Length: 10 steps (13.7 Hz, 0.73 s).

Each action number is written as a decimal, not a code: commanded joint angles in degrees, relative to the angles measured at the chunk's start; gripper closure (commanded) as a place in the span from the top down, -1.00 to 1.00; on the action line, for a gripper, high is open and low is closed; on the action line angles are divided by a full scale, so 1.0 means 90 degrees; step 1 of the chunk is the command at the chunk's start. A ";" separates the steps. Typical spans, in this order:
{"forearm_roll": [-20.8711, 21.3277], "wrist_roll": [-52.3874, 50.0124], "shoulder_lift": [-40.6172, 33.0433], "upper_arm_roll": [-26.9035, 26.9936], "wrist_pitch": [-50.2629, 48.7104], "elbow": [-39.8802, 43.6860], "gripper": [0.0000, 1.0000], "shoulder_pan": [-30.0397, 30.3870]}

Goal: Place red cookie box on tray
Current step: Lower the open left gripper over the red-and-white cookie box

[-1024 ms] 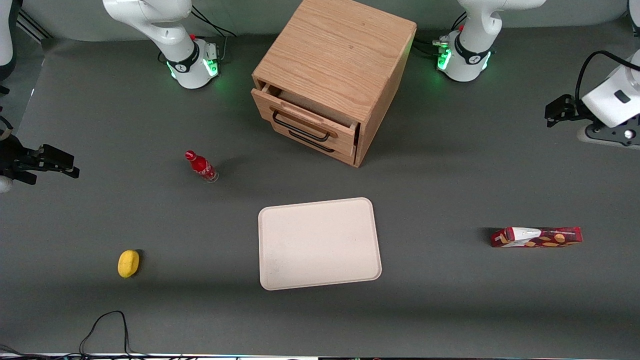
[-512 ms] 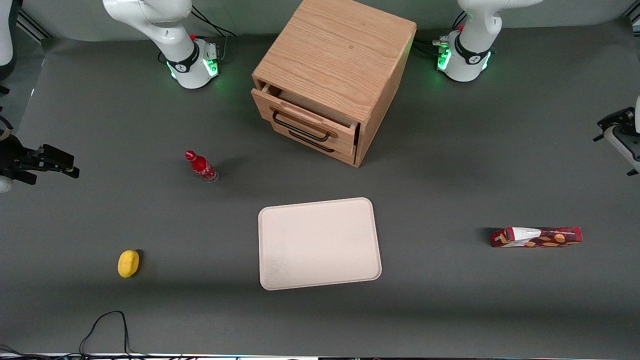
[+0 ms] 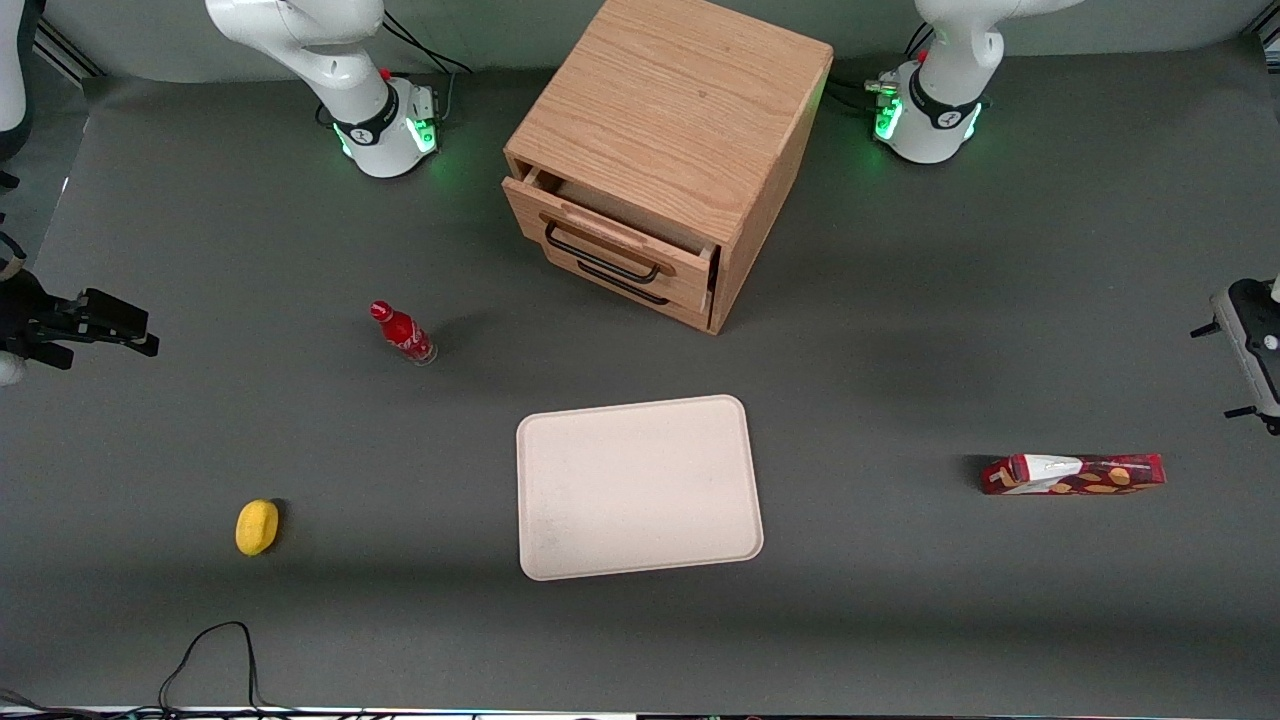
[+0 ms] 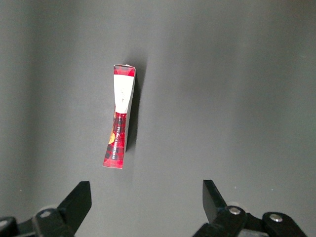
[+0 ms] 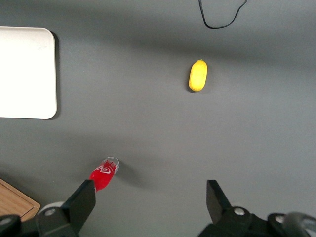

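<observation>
Grey table, red cookie box (image 4: pixel 119 117), jaws (image 4: pixel 146 200) parted above

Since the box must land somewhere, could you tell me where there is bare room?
The tray is bare all over. Bare table lies between it and the box. The open hand hangs above the table near the box. The cabinet crowds the table's back.

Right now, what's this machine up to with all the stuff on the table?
The working arm's gripper hangs in the air above the red cookie box, fingers spread wide and holding nothing. The box lies on the table toward the working arm's end, apart from the tray, which has nothing on it. So the box has not yet been picked up.
</observation>
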 commanded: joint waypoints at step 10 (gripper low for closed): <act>-0.0289 0.0502 0.1730 -0.0067 0.2843 -0.1055 1.00 -0.0009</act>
